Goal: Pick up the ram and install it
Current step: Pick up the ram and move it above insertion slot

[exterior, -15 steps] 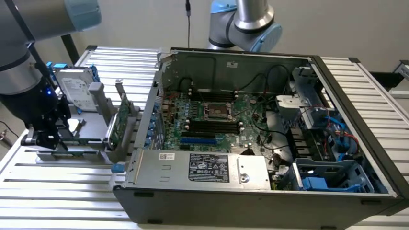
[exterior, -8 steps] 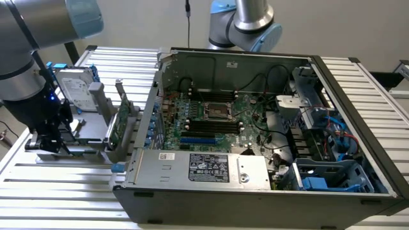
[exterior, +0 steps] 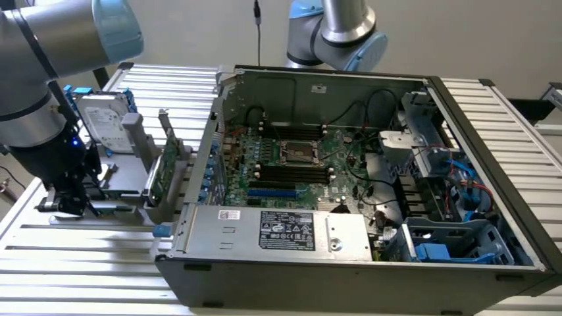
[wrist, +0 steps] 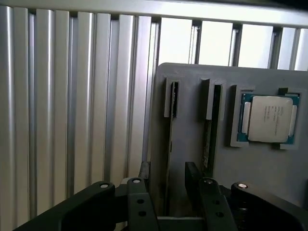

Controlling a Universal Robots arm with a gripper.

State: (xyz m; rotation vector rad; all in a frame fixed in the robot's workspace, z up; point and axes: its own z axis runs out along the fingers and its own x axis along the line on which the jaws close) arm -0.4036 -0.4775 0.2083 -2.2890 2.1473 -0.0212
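The ram [wrist: 170,139] stands on its edge in a slot of the grey parts holder [wrist: 187,144], so I see it as a thin dark strip. My gripper [wrist: 168,182] is open and low over the holder. Its black fingers [wrist: 144,174] stand one on each side of the ram's near end, with a little gap on both sides. A second stick of the same kind [wrist: 208,139] stands in the neighbouring slot. In the exterior view my gripper [exterior: 70,201] hangs over the holder at the exterior view's left, beside the open computer case [exterior: 351,263].
A square silver processor [wrist: 269,119] lies in its recess on the holder. A green expansion card [exterior: 162,171] and a hard drive [exterior: 101,128] stand near the holder. The motherboard [exterior: 290,164] lies inside the case, with cables and drive bays around it. A second arm [exterior: 338,33] is behind the case.
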